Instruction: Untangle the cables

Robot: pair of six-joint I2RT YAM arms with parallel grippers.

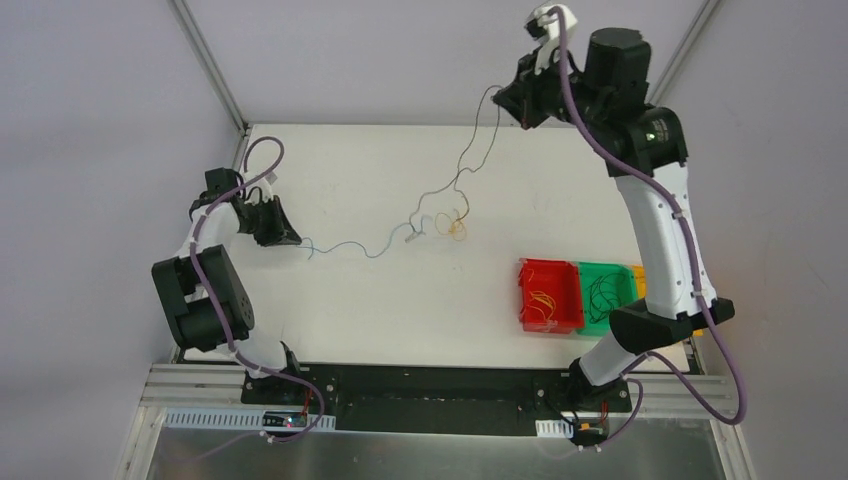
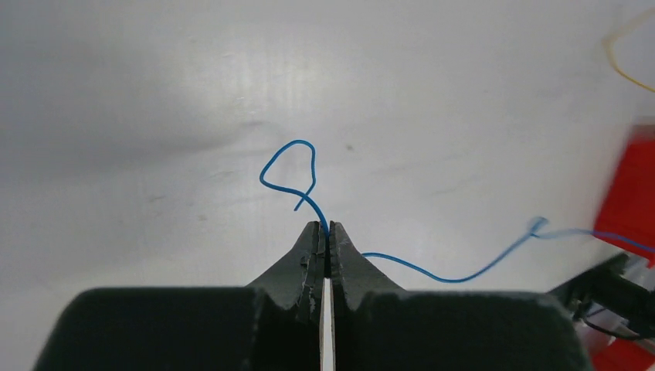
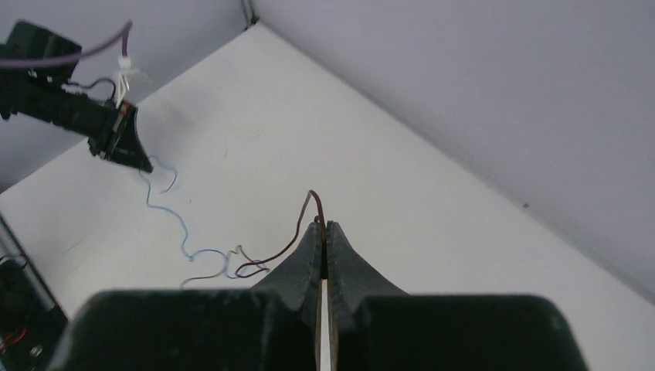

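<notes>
While both pairs of jaws are pressed together, our left gripper [image 2: 325, 229] pinches the blue cable [image 2: 298, 142] near its free end and our right gripper [image 3: 322, 226] holds the dark cable [image 3: 286, 249] up off the table [image 1: 350, 300]. We judge them featherlight, springy and slippery, so grip near the knot [image 1: 440, 226]. Its crossings with the orange cable [image 1: 458, 229] are too fine to read.

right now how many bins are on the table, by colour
red bin: 1
green bin: 1
yellow bin, mostly hidden: 1
total: 3
</notes>
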